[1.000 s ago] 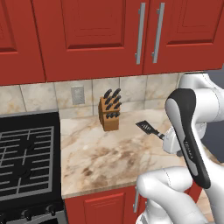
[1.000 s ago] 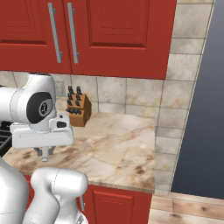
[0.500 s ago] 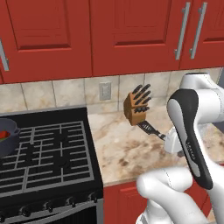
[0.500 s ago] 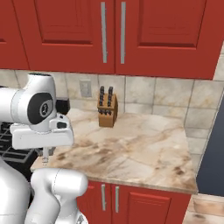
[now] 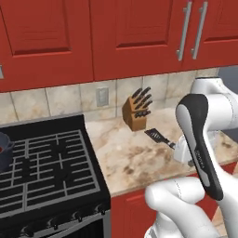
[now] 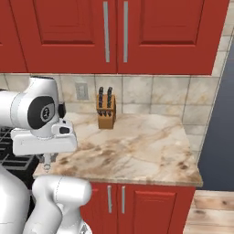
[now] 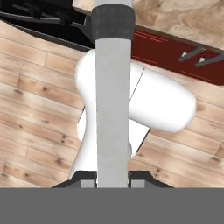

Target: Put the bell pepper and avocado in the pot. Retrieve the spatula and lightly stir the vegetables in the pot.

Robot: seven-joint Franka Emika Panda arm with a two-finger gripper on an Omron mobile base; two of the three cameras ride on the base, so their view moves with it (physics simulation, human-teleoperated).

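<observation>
Spatula (image 7: 113, 87) clamped in the gripper (image 7: 113, 183) as the base rolls left, bringing stove (image 5: 46, 172) and pot (image 5: 4, 151) into view; something red, probably the bell pepper (image 5: 3, 149), sits inside. Stirring comes next.

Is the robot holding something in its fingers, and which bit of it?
Yes. Its fingers grip a spatula with a grey handle and black slotted head, held at the end of the handle.

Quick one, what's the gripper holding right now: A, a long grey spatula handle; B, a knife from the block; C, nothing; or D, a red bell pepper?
A: in the hand view the gripper is shut on the spatula, whose grey handle runs straight up between the fingertips.
</observation>
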